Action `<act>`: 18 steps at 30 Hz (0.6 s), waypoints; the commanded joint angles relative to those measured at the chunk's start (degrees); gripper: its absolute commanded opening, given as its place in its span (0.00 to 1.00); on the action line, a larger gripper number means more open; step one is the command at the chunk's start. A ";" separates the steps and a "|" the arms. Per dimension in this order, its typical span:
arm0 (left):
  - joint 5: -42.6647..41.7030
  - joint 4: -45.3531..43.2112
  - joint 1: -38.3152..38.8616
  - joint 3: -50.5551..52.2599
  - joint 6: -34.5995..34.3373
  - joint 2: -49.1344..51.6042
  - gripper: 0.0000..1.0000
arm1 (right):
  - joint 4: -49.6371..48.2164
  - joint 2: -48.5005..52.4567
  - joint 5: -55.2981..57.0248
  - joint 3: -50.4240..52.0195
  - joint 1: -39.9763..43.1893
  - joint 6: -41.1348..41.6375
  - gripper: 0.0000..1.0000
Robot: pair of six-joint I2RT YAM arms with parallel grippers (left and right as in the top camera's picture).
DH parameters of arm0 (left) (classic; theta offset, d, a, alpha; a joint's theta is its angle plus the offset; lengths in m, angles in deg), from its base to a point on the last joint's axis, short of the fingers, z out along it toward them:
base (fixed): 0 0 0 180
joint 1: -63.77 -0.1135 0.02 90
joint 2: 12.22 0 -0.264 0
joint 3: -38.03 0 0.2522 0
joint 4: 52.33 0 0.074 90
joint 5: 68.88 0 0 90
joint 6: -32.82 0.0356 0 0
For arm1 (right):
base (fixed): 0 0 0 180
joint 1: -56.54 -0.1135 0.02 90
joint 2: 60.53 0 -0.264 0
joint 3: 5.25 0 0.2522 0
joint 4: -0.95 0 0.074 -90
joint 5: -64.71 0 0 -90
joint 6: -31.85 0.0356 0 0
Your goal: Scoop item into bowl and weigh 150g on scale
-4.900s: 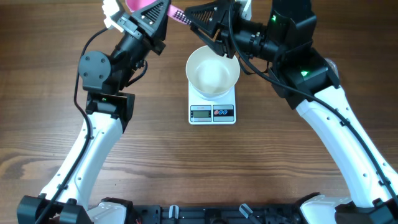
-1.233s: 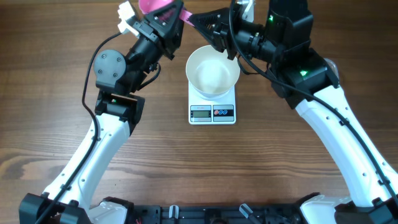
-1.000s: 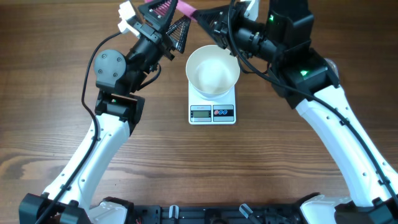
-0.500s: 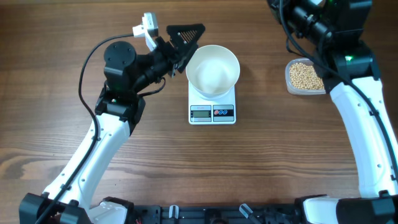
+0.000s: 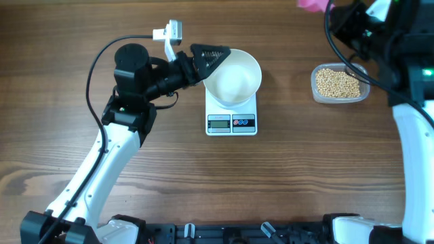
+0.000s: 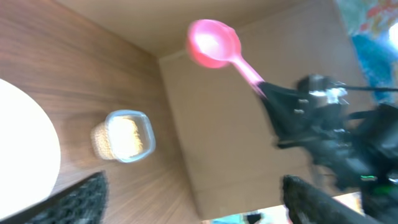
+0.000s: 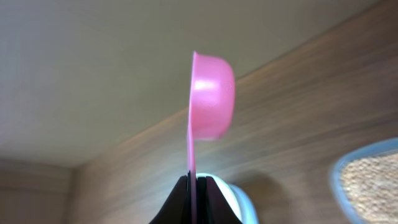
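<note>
The empty white bowl (image 5: 234,80) stands on the white scale (image 5: 231,116). My left gripper (image 5: 214,57) is open high above the bowl's left rim; in the left wrist view its fingers (image 6: 86,196) stand wide apart with nothing between them, and the bowl (image 6: 25,149) shows beyond the left finger. Tan beans (image 5: 338,83) fill a clear container at the right. My right gripper (image 7: 194,186) is shut on the handle of a pink scoop (image 7: 211,96), raised at the far right back corner. The scoop (image 5: 310,4) shows empty in the left wrist view (image 6: 214,42).
The clear rounded container (image 6: 124,137) sits on the wooden table right of the scale, below my right arm (image 5: 400,47). A brown board (image 6: 242,137) stands behind the table. The scale's display and buttons (image 5: 231,123) face the front edge.
My right arm has swung from over the bowl to the far right, carrying the pink scoop. My left gripper has come down and right, still high above the bowl's left rim.
</note>
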 commanded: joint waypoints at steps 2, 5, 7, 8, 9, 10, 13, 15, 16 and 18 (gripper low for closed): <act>-0.39 8.22 -2.03 -0.26 13.97 -0.09 0.82 | 7.37 -1.33 10.03 -4.42 -0.07 -9.18 0.04; 1.60 16.15 -2.27 -0.26 19.19 -0.09 0.51 | 12.04 -1.31 13.99 -4.42 -0.07 -9.73 0.04; 4.76 21.46 -2.27 -0.37 21.53 -0.68 0.13 | 13.92 -1.27 16.28 -4.42 -0.07 -9.66 0.04; 6.51 23.93 -2.27 -0.74 22.58 -1.16 0.10 | 14.19 -1.27 16.98 -4.42 -0.07 -9.51 0.04; 8.68 27.08 -2.23 -1.49 23.76 -1.79 0.09 | 14.16 -1.29 17.77 -4.42 -0.07 -9.51 0.04; 11.26 31.12 -2.10 -2.69 25.57 -2.49 0.06 | 13.94 -1.29 18.40 -4.42 -0.07 -9.35 0.04; 25.14 48.33 -0.46 -10.05 32.76 -4.00 0.04 | 13.27 -1.27 18.93 -4.42 -0.07 -8.02 0.04; 34.99 58.90 1.60 -16.09 36.22 -3.80 0.04 | 12.92 -1.07 18.93 -4.42 -0.07 -8.07 0.04; 38.66 62.05 2.54 -18.16 36.17 -3.80 0.04 | 12.81 -0.90 18.93 -4.42 -0.07 -8.09 0.04; 41.44 66.47 4.13 -21.24 36.09 -3.82 0.04 | 12.81 -0.79 18.93 -4.42 -0.07 -8.07 0.04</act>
